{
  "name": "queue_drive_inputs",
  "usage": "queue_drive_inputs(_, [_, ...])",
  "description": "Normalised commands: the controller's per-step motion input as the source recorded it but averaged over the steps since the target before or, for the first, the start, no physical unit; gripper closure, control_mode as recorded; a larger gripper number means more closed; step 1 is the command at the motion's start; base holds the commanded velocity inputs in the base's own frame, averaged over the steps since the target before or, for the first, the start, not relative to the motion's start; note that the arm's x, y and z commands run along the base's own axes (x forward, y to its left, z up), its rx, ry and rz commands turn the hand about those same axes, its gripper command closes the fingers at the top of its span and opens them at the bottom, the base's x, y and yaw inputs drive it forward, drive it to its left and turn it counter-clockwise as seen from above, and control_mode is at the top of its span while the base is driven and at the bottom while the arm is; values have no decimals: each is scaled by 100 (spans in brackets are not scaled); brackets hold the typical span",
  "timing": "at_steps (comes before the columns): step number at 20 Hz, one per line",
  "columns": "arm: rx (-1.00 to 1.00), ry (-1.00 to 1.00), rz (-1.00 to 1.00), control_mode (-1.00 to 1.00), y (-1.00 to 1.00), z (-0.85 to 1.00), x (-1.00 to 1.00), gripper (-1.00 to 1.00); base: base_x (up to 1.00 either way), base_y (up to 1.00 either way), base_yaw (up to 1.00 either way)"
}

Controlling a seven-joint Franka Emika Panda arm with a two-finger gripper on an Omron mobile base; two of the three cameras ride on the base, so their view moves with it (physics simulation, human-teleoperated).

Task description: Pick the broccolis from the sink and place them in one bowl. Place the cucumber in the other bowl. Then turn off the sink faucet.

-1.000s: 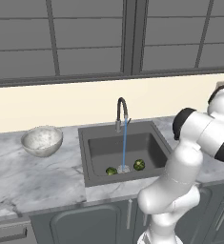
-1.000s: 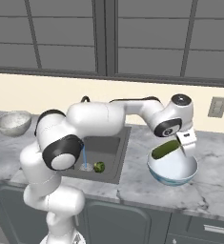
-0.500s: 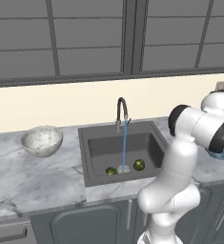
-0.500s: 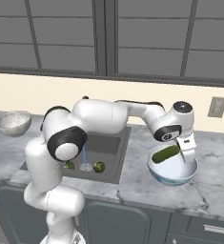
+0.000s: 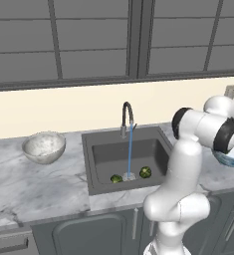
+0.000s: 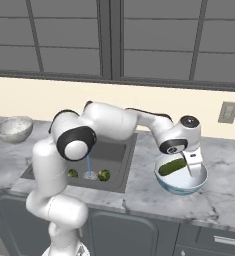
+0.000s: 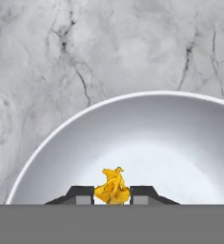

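The cucumber (image 6: 172,167) is lying in the centre-right of the right base view, its long axis running slantwise from lower left up to upper right, low inside the mouth of the blue-rimmed bowl (image 6: 201,183). It is sitting pinched in the end effector (image 6: 188,165), whose fingers are clenched on its upper right end, so the piece is trailing away from the fingers toward the lower left. Whether it is already touching the bowl's floor I cannot tell.

In the hand view the white bowl interior (image 7: 147,138) is spreading across the lower half of the frame, directly ahead of the fingertips (image 7: 83,194), with a yellowish end of the held piece (image 7: 112,187) sitting between them (this is reading as the cucumber's blossom end seen end-on, though that is a judgement). So the bowl is lying straight along the approach line; I judge that a simple opening of the fingers is what is being called for, no sideways correction.

Outward from there: the bowl is resting on the marble worktop (image 6: 224,200) just right of the sink (image 6: 118,165). Two broccolis (image 5: 145,172) (image 5: 116,178) are waiting at the front of the basin, either side of the stream falling from the sink faucet (image 5: 127,115). The speckled bowl (image 5: 44,146) is standing far off at the left of the left base view, close beside the sink.
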Motion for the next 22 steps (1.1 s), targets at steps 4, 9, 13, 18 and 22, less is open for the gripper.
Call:
queue_drive_inputs(4, [2,1,-1,-100,-14,-31,34,100,0,0,0])
queue_drive_inputs(9, [4,6,-1,-100,-34,-13,43,100,0,0,0])
queue_drive_inputs(13, [4,6,-1,-100,-41,2,5,-100,0,0,0])
queue_drive_inputs(18, [2,0,-1,-100,-22,26,-27,-100,0,0,0])
queue_drive_inputs(22, [0,0,-4,-100,5,39,-31,-100,0,0,0])
